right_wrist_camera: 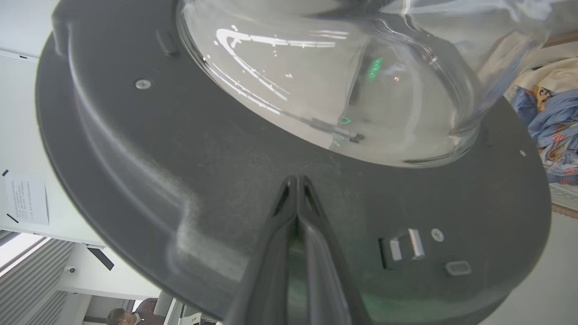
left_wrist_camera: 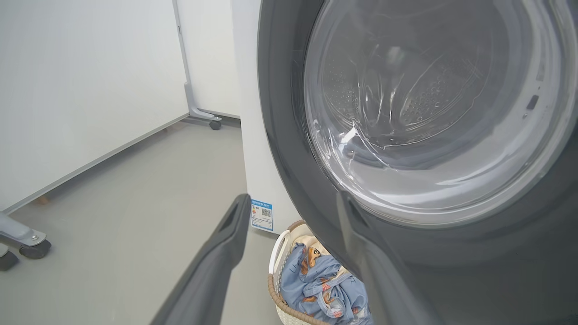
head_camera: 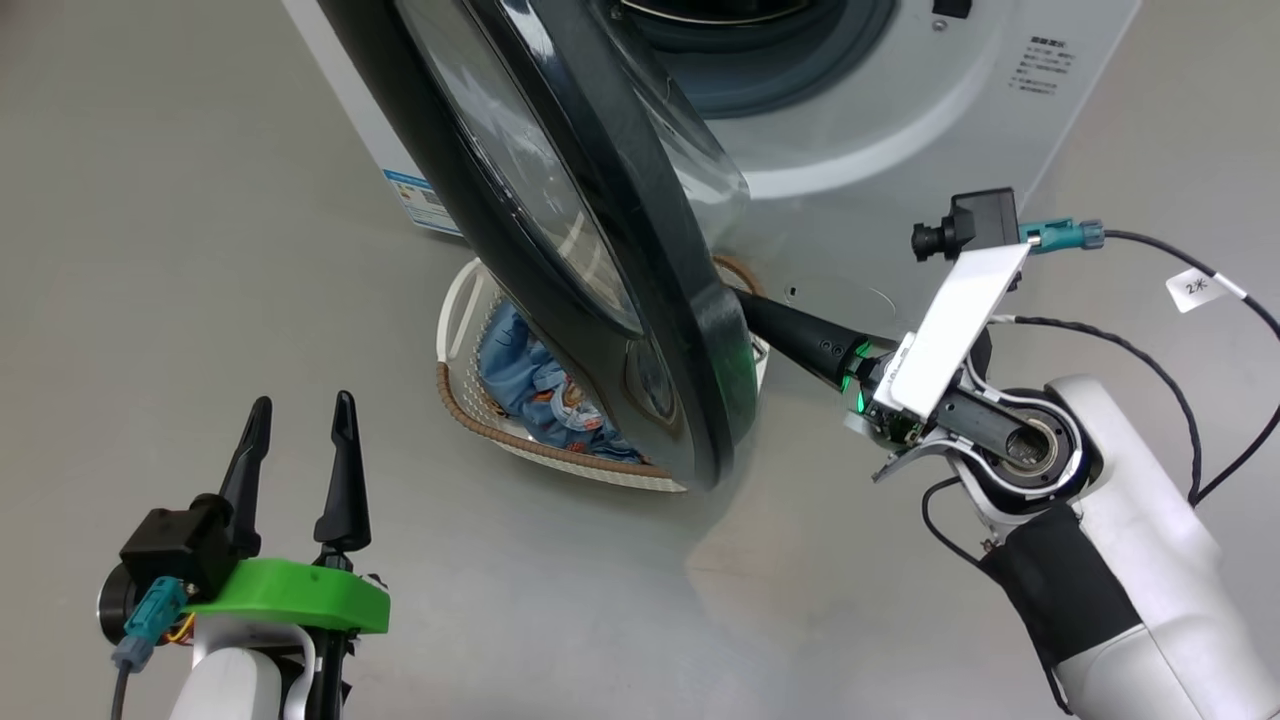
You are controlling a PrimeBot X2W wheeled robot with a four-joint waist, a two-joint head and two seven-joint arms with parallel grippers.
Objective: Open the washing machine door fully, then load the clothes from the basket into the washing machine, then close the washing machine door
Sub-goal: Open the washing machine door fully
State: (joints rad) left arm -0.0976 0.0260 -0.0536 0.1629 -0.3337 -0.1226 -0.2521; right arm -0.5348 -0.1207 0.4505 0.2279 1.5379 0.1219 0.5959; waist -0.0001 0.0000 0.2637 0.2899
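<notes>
the large round door (head_camera: 600,260) with a glossy black rim and bulging clear glass centre stands swung partly out from the big white front-loading washing machine (head_camera: 900,130), over the small cream perforated basket (head_camera: 470,420) on the grey floor (head_camera: 150,250) that holds light blue printed clothes (head_camera: 540,390); the right hand (right_wrist_camera: 297,180), fingers pressed together, points its tips at the door's dark inner face below the glass; the left hand (head_camera: 303,420) hangs spread, apart from the door
</notes>
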